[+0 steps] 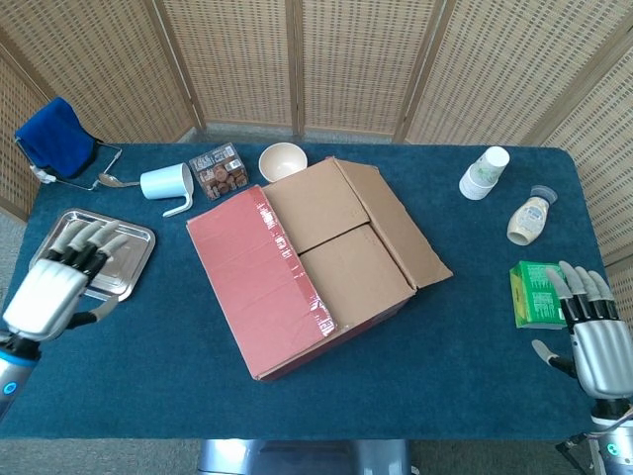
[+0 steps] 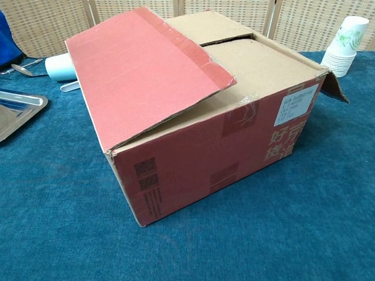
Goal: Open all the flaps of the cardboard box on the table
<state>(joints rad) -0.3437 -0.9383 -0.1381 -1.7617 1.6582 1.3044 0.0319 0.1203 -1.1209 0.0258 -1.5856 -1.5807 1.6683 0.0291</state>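
Both hands empty (fingers spread): left hand, right hand

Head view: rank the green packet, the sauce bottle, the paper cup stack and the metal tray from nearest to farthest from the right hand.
From the right hand:
1. Green packet, right beside the fingers, at the table's right edge.
2. Sauce bottle, farther back on the right side.
3. Paper cup stack, near the back right corner.
4. Metal tray, across the table on the far left.
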